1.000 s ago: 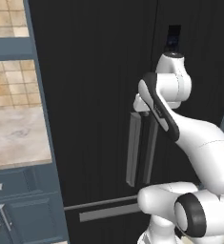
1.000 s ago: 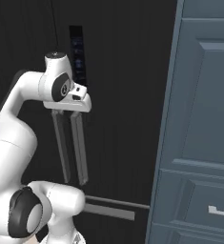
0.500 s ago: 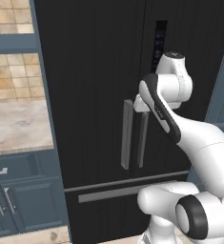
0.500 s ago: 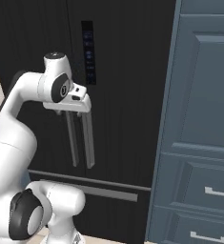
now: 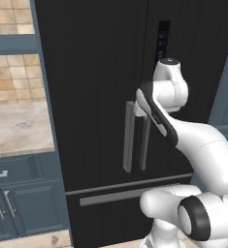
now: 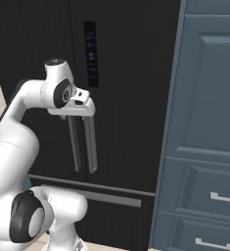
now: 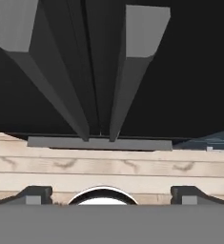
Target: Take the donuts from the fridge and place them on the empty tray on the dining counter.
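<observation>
**Fridge shut, donuts not reached**

You face blue-grey kitchen cabinets (image 6: 204, 127) beside the black fridge (image 5: 96, 72), whose doors are closed. The donuts are presumably inside, out of sight. Your tool (image 7: 106, 193) hangs with its tips wide apart, empty, near the paired grey handles (image 6: 83, 143). Opening, fetching and traying all remain.

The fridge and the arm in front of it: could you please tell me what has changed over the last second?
The base has backed away from the fridge, so both base views now take in more of it. The gripper stands open at the top of the door handles, holding nothing. Both fridge doors stayed shut.
</observation>
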